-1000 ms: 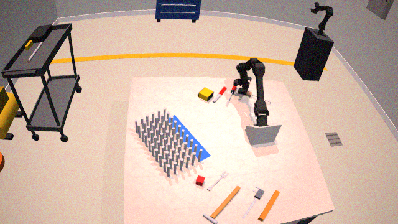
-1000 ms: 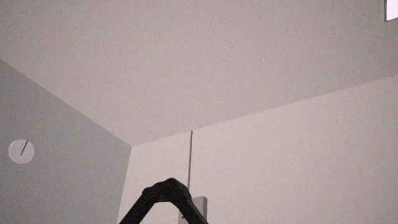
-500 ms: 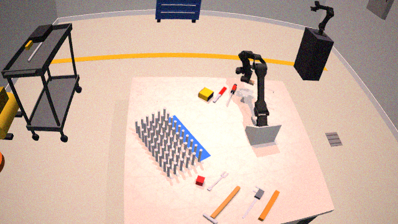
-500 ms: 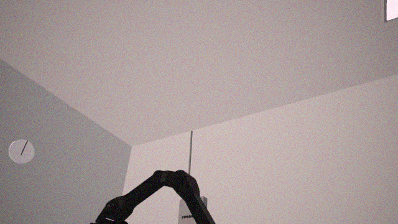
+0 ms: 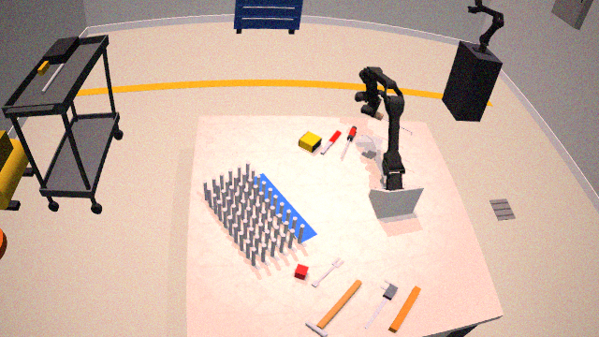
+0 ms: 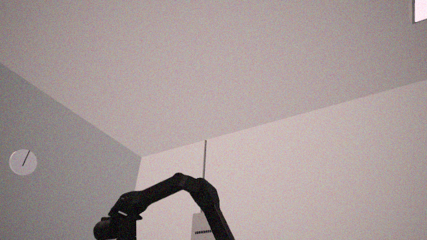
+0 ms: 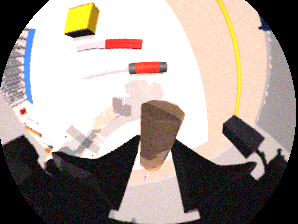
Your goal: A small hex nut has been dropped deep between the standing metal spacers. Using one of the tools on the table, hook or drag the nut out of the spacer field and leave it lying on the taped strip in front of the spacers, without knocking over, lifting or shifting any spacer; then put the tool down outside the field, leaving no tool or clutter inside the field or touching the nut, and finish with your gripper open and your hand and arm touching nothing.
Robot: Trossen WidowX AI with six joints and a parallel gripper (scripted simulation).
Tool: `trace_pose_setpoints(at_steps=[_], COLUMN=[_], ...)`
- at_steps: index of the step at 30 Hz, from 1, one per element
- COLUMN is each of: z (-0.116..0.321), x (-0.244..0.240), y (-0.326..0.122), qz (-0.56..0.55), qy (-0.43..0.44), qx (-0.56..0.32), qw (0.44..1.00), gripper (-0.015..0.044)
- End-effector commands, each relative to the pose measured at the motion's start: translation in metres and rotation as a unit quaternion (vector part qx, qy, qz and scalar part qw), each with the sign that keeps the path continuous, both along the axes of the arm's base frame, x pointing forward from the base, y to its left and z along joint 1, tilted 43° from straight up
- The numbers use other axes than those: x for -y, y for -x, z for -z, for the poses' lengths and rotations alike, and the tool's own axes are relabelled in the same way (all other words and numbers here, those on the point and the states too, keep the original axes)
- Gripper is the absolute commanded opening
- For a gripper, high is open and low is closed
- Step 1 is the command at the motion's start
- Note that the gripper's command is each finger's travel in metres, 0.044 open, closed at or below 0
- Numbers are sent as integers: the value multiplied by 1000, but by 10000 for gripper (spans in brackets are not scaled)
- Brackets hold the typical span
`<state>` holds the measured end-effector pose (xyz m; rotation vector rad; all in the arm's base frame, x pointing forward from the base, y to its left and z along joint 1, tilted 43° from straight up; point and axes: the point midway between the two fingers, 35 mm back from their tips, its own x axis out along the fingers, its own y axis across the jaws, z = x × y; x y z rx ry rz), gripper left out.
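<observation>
Top view: the gripper [image 5: 378,115] [image 7: 154,139], clenched on a brown tool handle [image 5: 379,116] [image 7: 159,132], hangs above the table's [image 5: 281,128] far edge, well apart from the spacers [image 5: 248,212] and blue strip [image 5: 290,206]. I cannot make out the nut.

The arm [image 5: 394,133] [image 6: 163,187] has a matte black finish and slim, elongated links. Rounded housings form its joints. A small pale bar marks the dark wrist section [image 6: 125,215]. The fingers are black, broad and angular, with tapered outlines. Each finger carries a narrow, pale grey strip at its inner lower corner.
</observation>
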<state>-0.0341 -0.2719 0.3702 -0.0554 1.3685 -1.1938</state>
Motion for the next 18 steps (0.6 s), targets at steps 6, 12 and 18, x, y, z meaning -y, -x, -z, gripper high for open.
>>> trace_pose_setpoints(at_steps=[6, 12, 18], z=[15, 24, 35], x=[8, 11, 11], y=[-33, -58, -86], qz=[45, 77, 107], qy=[6, 11, 10], qx=[82, 141, 196], qw=[996, 987, 975], gripper=[0, 0, 0])
